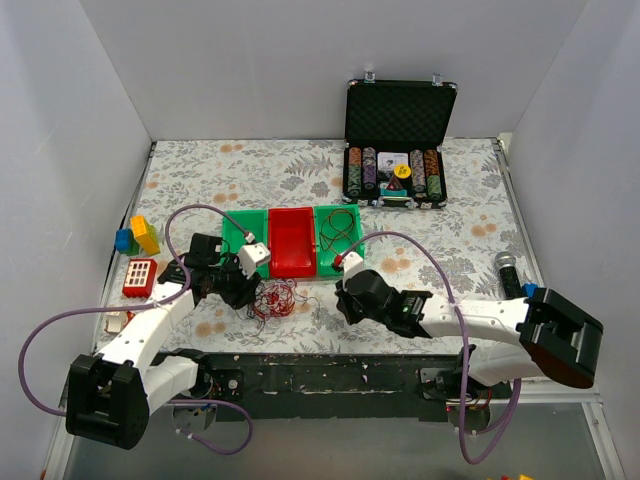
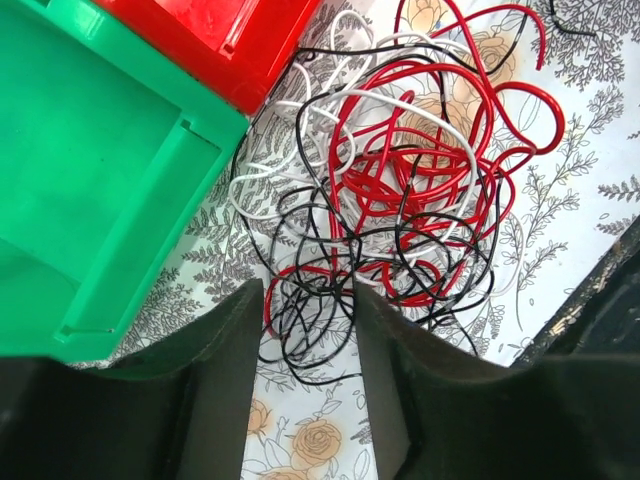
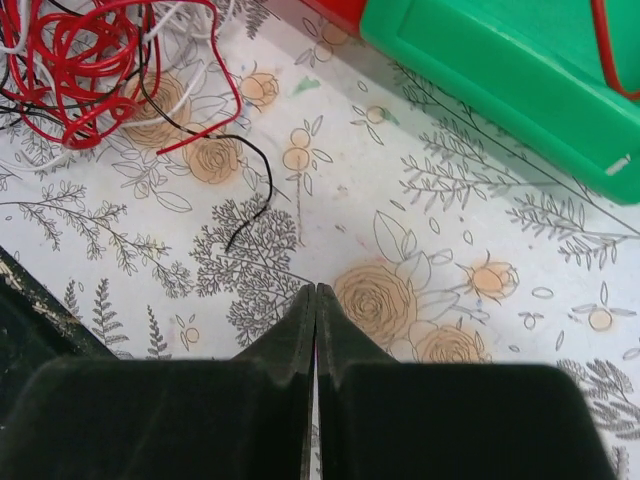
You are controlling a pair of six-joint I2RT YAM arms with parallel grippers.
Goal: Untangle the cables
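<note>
The cables [image 1: 273, 298] lie as one tangle of thin red, black and white wires on the flowered cloth in front of the bins. In the left wrist view the cables [image 2: 400, 190] spread out just ahead of my left gripper [image 2: 308, 290]. Its jaws stand open, with a few black and red loops lying between the fingertips. My left gripper [image 1: 240, 288] sits at the tangle's left edge. My right gripper [image 1: 345, 298] is to the right of the tangle, jaws shut with nothing between them. From the right wrist, the right gripper [image 3: 315, 292] is short of the cables [image 3: 80, 70], and a loose black wire end [image 3: 250, 200] trails toward it.
Three bins stand behind the tangle: a green bin [image 1: 238, 232], a red bin [image 1: 292, 243] and a green bin [image 1: 322, 262] holding a separate looped cable [image 1: 340, 228]. An open poker chip case [image 1: 400, 140] is at the back. Toy blocks [image 1: 138, 235] lie left, a microphone [image 1: 508, 270] right.
</note>
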